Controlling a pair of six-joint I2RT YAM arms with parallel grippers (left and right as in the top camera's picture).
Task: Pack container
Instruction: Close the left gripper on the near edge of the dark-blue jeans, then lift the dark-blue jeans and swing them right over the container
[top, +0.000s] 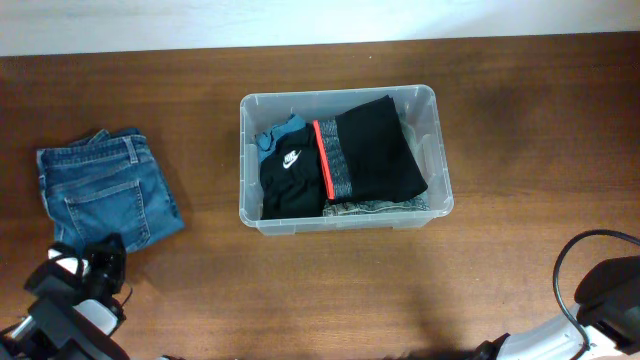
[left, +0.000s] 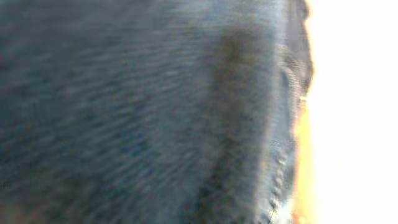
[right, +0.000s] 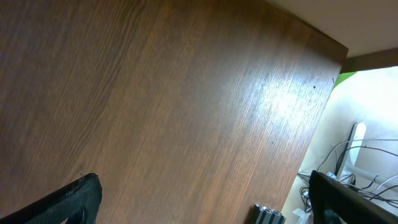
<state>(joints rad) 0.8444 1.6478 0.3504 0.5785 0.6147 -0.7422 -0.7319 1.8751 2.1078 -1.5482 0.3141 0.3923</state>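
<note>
The clear plastic container (top: 247, 160) stands mid-table and holds a black Nike garment (top: 292, 175), a black piece with a red stripe (top: 370, 150) and other folded clothes underneath. Folded blue jeans (top: 105, 190) lie on the table at the left. My left gripper (top: 98, 258) is at the jeans' near edge. Blurred dark denim (left: 137, 112) fills the left wrist view and hides the fingers. My right gripper (right: 205, 190) is open and empty over bare wood at the near right, far from the container.
The brown wooden table (top: 520, 110) runs to a pale wall at the back. The right arm's base and cable (top: 600, 290) sit at the near right corner. The right wrist view shows the table's edge with cables and a metal rail (right: 268, 214) beyond it.
</note>
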